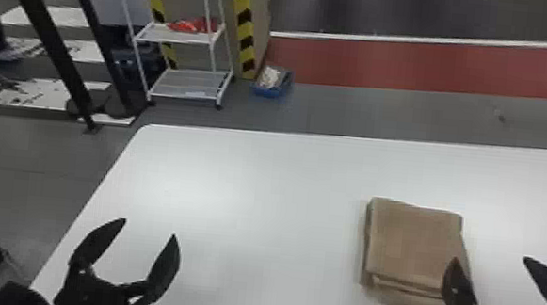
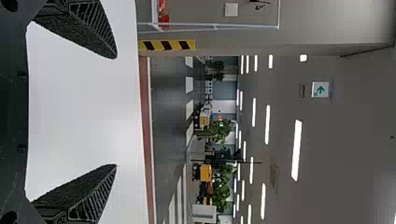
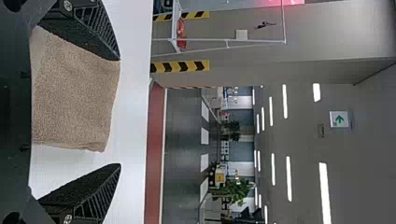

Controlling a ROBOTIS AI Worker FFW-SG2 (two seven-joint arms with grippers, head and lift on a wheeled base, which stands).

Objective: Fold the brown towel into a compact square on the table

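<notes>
Lying flat on the white desk (image 1: 260,186), right of centre in the head view, the brown towel (image 1: 413,244) is folded into a thick, roughly square stack. Its layers show along the near edge, where the lower ones stick out a little past the top. That compact shape suggests the folding is all but finished, with perhaps only the near edge left to even up.

Both arms come in from the bottom, grippers pointing forward. The left gripper (image 1: 150,227) is spread wide and empty over the desk's left part, well apart from the towel, probably to stay out of the way. The right gripper (image 1: 490,258), also wide and empty, has one finger overlapping the towel's near right corner in the head view; whether they touch, I cannot tell. Held so, it seems ready to back off without snagging cloth.
</notes>
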